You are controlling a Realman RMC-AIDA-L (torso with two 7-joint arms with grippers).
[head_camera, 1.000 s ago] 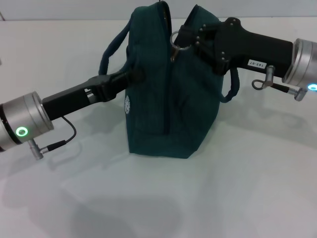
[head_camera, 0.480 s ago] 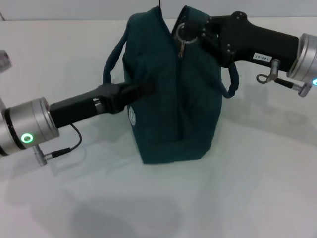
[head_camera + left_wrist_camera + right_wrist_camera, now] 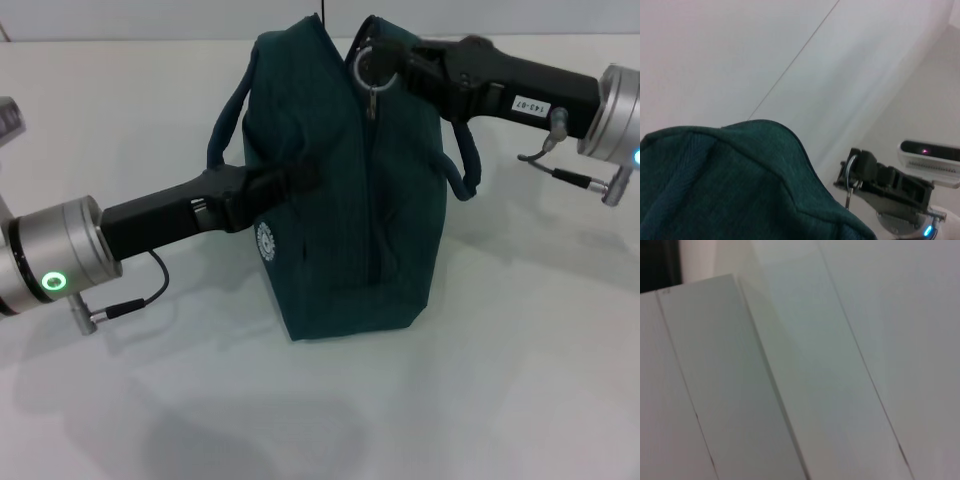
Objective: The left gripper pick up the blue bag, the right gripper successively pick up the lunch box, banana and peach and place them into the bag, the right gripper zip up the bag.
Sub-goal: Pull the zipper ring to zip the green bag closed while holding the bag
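- One blue bag [image 3: 345, 190] stands upright at the frame's centre on the white table [image 3: 450, 400], its zip closed.
- Two grippers: the left gripper [image 3: 290, 180], from lower left, is clenched on the bag's side fabric.
- The right gripper [image 3: 385, 62], from upper right, pinches the metal ring pull [image 3: 368, 68] at the bag's top.

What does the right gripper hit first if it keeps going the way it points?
The blue bag: the right gripper points at its top, at the zip's ring pull. It looks already in contact, though depth is unclear.
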